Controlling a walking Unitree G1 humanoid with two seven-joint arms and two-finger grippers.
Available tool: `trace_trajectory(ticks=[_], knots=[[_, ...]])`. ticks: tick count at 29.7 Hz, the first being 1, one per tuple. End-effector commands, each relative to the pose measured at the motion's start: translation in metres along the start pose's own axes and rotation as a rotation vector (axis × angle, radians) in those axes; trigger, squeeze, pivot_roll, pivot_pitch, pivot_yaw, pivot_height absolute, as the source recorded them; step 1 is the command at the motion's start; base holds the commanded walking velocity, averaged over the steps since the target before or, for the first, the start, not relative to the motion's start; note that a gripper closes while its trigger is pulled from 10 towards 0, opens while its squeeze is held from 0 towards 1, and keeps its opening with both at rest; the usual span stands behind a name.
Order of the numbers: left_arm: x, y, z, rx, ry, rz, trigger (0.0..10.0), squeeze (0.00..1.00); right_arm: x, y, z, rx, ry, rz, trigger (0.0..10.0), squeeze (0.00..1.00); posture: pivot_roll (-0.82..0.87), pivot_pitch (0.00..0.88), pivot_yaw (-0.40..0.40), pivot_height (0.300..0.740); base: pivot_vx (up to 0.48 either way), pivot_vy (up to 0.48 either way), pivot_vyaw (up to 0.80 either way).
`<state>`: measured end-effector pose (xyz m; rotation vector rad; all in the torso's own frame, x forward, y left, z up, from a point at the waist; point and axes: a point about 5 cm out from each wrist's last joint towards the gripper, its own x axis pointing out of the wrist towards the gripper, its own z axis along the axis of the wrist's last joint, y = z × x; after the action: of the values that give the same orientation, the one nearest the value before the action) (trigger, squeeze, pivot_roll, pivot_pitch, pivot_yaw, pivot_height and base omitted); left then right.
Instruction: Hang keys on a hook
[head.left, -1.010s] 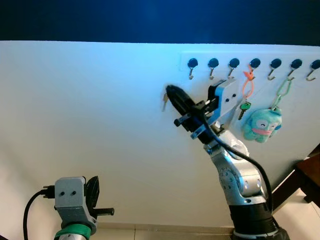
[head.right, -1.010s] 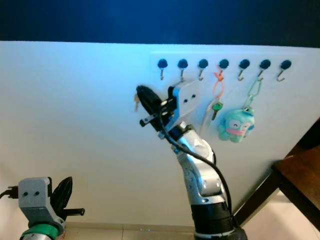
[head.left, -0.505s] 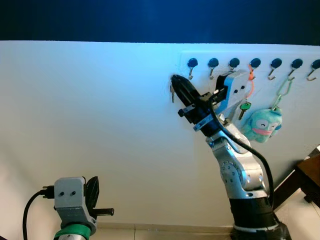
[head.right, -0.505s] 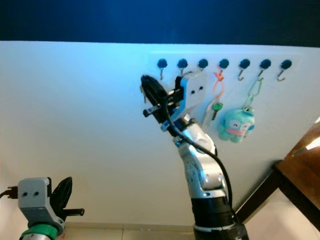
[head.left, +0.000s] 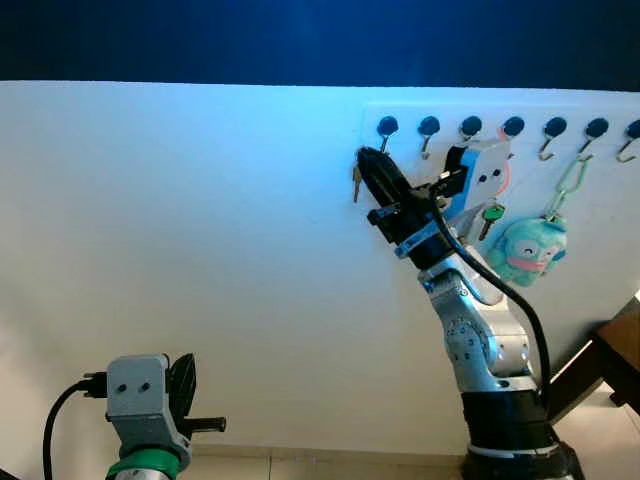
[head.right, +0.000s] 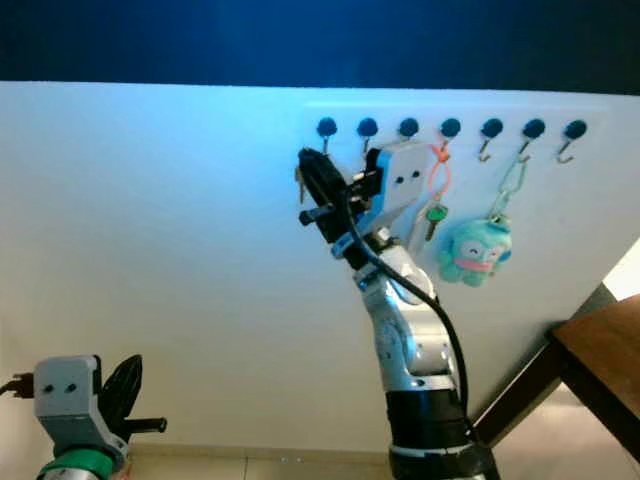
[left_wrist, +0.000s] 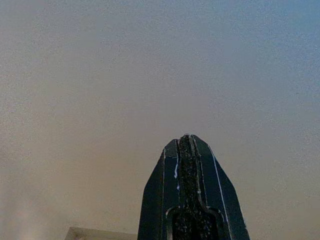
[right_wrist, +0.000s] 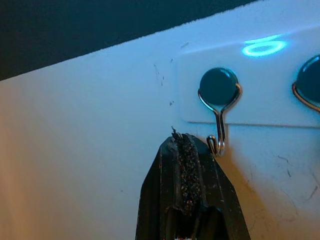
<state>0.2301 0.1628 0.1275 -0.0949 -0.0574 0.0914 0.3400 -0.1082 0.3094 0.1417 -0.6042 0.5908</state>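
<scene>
Left eye view: white wall (head.left: 180, 250) under a dark band. Rack (head.left: 372, 108) of hooks runs along the wall's upper right to the right edge. Wall to the left of the rack's left end is bare and open. Right hand (head.left: 362, 160) is raised to the rack's left end, its tips just below and left of the first hook (head.left: 384, 136). Fingers are pressed together on the key (head.left: 356, 184), which hangs from the tips, long axis vertical, pointing down, flat near the wall. Key sits below and left of the first hook, not on it. Further right on the rack: an orange loop (head.left: 503, 170) with a green key (head.left: 489, 214), and a teal plush (head.left: 527, 250) on a pale chain. Left hand (head.left: 183, 385) is low at the lower left, idle, well apart from the rack. Dark furniture (head.left: 610, 350) is at the lower right corner.

Right eye view: same layout. Wooden counter (head.right: 600, 350) corner at the lower right, clear of the arm.

Left wrist view: fingers (left_wrist: 200, 190) closed together, nothing between them, facing plain wall.

Right wrist view: closed fingers (right_wrist: 170, 175) end just beside the first hook's curl. Rack's left edge is just past the tips. The key cannot be made out here.
</scene>
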Motion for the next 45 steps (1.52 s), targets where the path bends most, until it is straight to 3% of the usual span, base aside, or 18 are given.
trace_trajectory(ticks=[1, 4, 13, 20, 27, 45], knots=[[-0.003, 0.003, -0.003, 0.001, 0.021, 0.004, 10.0, 0.00, 0.001, -0.003, -0.004, 0.028, 0.033, -0.022, 10.0, 0.00, -0.09, 0.092, 0.097, 0.740, 0.000, 0.000, 0.00], [-0.002, 0.003, -0.002, 0.000, 0.021, 0.003, 10.0, 0.00, -0.002, -0.006, -0.014, 0.024, 0.101, -0.035, 10.0, 0.00, -0.08, 0.094, 0.098, 0.740, 0.000, 0.000, 0.00], [-0.003, 0.003, -0.002, 0.003, 0.024, 0.003, 10.0, 0.00, -0.007, -0.010, -0.019, 0.044, 0.119, -0.071, 10.0, 0.00, -0.08, 0.095, 0.097, 0.740, 0.000, 0.000, 0.00], [-0.004, 0.005, -0.001, 0.007, 0.024, 0.004, 10.0, 0.00, -0.017, 0.001, -0.024, 0.052, 0.121, -0.043, 10.0, 0.00, -0.07, 0.101, 0.104, 0.740, 0.000, 0.000, 0.00], [-0.002, 0.005, 0.000, 0.012, 0.022, -0.004, 10.0, 0.00, -0.014, 0.010, -0.011, 0.063, 0.045, 0.025, 10.0, 0.00, -0.07, 0.099, 0.115, 0.740, 0.000, 0.000, 0.00], [-0.001, 0.005, 0.000, 0.016, 0.022, -0.007, 10.0, 0.00, -0.004, 0.000, 0.012, 0.065, -0.056, 0.001, 10.0, 0.00, -0.07, 0.094, 0.118, 0.740, 0.000, 0.000, 0.00]])
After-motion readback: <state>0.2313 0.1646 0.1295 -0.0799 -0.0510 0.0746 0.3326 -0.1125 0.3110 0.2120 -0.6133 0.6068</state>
